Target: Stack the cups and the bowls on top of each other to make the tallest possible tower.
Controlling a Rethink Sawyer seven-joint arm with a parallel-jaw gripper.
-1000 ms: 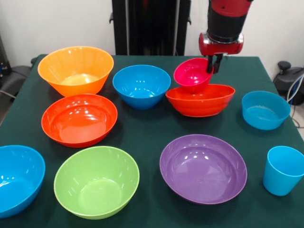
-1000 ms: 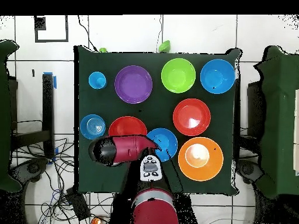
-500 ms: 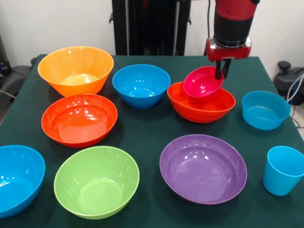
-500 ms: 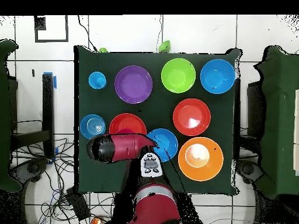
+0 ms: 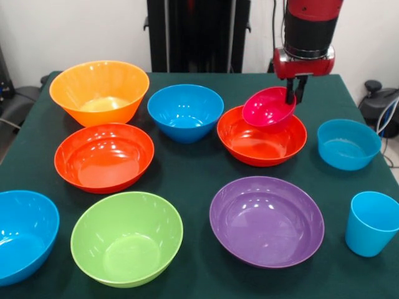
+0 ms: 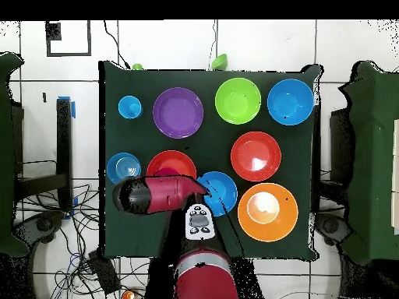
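A dark green counter (image 5: 187,174) stands before a pale wall, the robot's black pedestal at its far side.

Front view: the gripper (image 5: 294,93) is clamped on the far rim of the small magenta bowl (image 5: 268,107), which hangs tilted, its mouth facing the camera, above the red-orange bowl (image 5: 262,136) at centre right. A second ago that red-orange bowl was tipped up under the magenta one; now it sits flat on the counter, and the gripper with its bowl has risen and shifted a little to the picture's right. The lift looks clean, so I judge the magenta bowl is free to be carried to a stack. No tower exists yet: the large yellow-orange bowl (image 5: 100,91), the blue bowl (image 5: 186,112), a second red-orange bowl (image 5: 104,156), the lime green bowl (image 5: 126,238), the purple bowl (image 5: 267,220), a blue bowl at the near left edge (image 5: 25,233), the pale-blue small bowl (image 5: 348,144) and the light-blue tumbler (image 5: 373,223) all stand apart, upright and empty.

Overhead view: the red arm (image 6: 156,195) lies across the red-orange bowl (image 6: 171,163), hiding the gripper and the magenta bowl. It has edged toward the pale-blue small bowl (image 6: 122,167). The tumbler (image 6: 130,107) sits in the corner beyond.
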